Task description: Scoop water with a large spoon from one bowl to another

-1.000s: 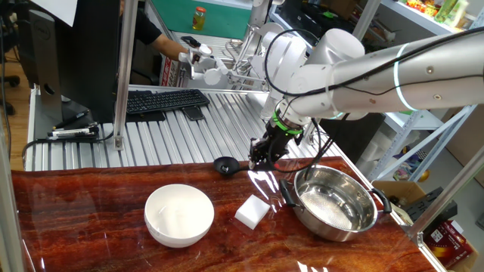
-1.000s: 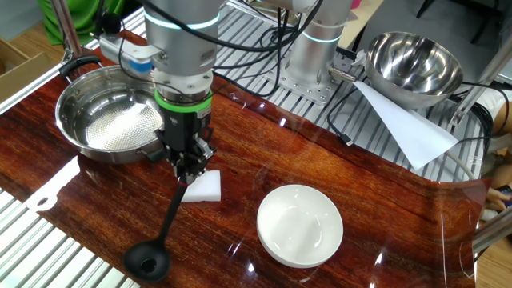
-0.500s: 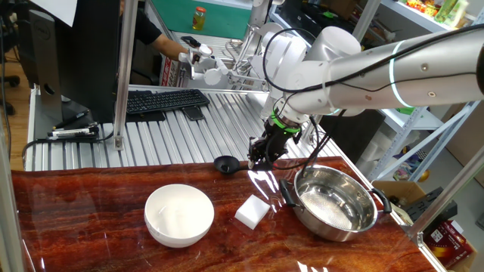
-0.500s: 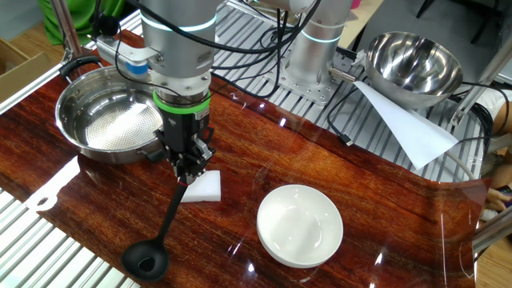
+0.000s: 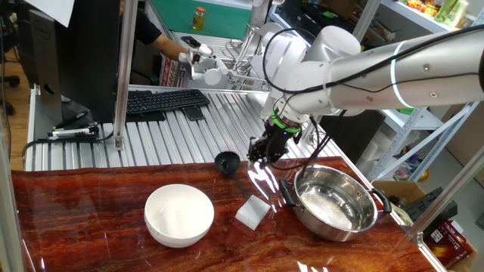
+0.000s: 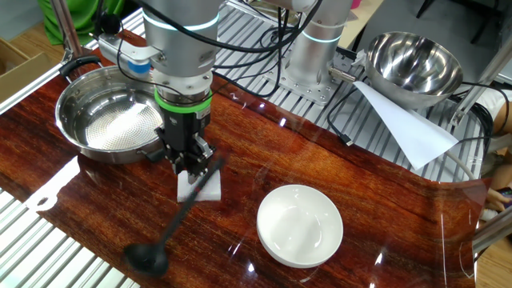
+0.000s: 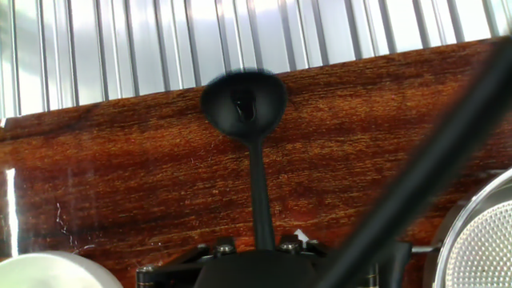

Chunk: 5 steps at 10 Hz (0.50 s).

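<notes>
You are at the pickup step: your hand (image 6: pixel 194 168) sits over the large spoon (image 6: pixel 164 238) handle, grip unclear; secure it, then lift.

Glossy wood table (image 6: pixel 264 152), shiny steel bowl (image 6: pixel 104 120), matt black ladle (image 7: pixel 244 100).

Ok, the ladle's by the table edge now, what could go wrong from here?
1. The black long-handled ladle looks blurred and slanted at the gripper; the grip may be loose, so it could drop or swing.
2. The white rectangular block sits right under the handle and could get knocked.
</notes>
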Motion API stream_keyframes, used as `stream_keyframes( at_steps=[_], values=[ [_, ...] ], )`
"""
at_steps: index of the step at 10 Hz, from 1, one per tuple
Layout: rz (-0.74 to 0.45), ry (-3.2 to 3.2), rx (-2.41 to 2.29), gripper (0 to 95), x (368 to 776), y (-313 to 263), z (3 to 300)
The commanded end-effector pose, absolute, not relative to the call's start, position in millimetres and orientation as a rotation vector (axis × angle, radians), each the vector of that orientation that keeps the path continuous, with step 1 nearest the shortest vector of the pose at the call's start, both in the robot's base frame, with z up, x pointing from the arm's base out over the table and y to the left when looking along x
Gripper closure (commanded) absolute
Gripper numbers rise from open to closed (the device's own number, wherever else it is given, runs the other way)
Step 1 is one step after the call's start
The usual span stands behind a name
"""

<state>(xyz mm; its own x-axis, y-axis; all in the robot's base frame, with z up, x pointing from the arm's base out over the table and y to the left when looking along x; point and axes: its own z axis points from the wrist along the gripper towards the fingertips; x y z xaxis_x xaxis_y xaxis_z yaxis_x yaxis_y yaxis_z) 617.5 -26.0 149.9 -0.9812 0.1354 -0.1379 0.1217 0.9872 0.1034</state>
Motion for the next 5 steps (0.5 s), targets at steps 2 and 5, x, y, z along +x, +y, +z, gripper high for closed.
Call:
stream_keyframes(
  at_steps=[2, 5],
  values=[
    [0.139, 2.988, 0.174, 38.0, 616.9, -26.0, 149.5],
    [0.130, 3.006, 0.105, 76.0, 617.2, -25.3, 150.8]
  ],
)
